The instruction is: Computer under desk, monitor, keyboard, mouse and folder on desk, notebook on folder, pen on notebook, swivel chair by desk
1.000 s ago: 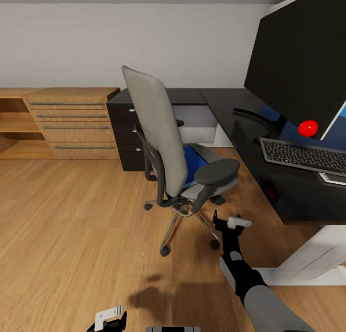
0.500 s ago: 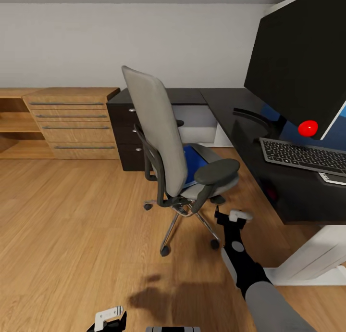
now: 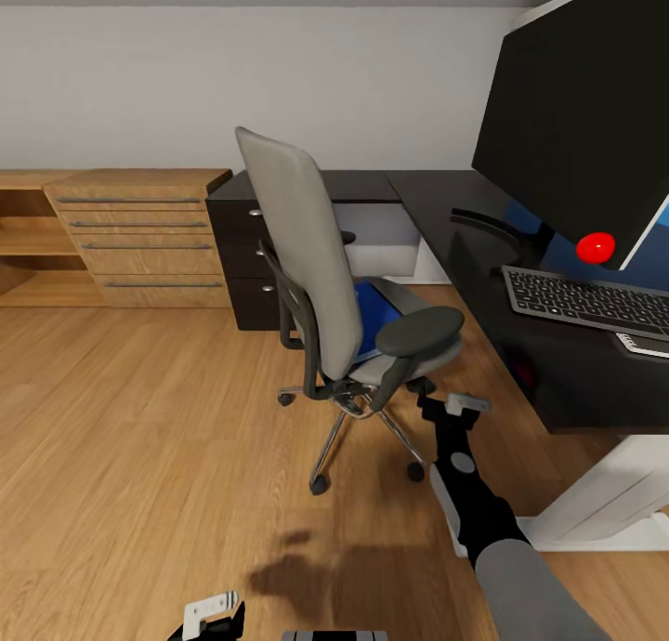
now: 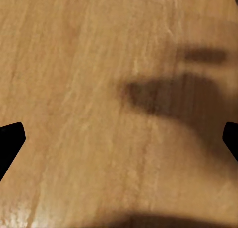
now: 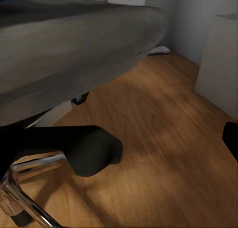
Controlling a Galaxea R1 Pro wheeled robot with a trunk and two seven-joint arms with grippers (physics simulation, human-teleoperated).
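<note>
The grey swivel chair [image 3: 311, 269] stands on the floor beside the black desk [image 3: 437, 200], with the blue folder [image 3: 376, 311] lying on its seat. The monitor [image 3: 576, 111] and the keyboard [image 3: 585, 302] are on the desk. A flat grey item [image 3: 643, 344], cut by the frame edge, lies by the keyboard; I cannot tell what it is. The mouse, notebook and pen are out of view. My right gripper [image 3: 451, 407] hangs open just below the chair's front armrest, facing the seat's underside [image 5: 74, 44]. My left gripper [image 3: 214, 615] is open low over bare floor [image 4: 99, 64].
A light wooden drawer unit [image 3: 139, 237] and shelves stand along the back wall at left. The desk's white pedestal leg [image 3: 604, 502] is to the right of my right arm. The chair's chrome star base [image 3: 358, 427] spreads on the floor, with its hub [image 5: 91, 148] close ahead.
My right gripper has risen and moved forward, closer to the chair's seat and armrest. The left gripper, chair and camera have stayed still.
</note>
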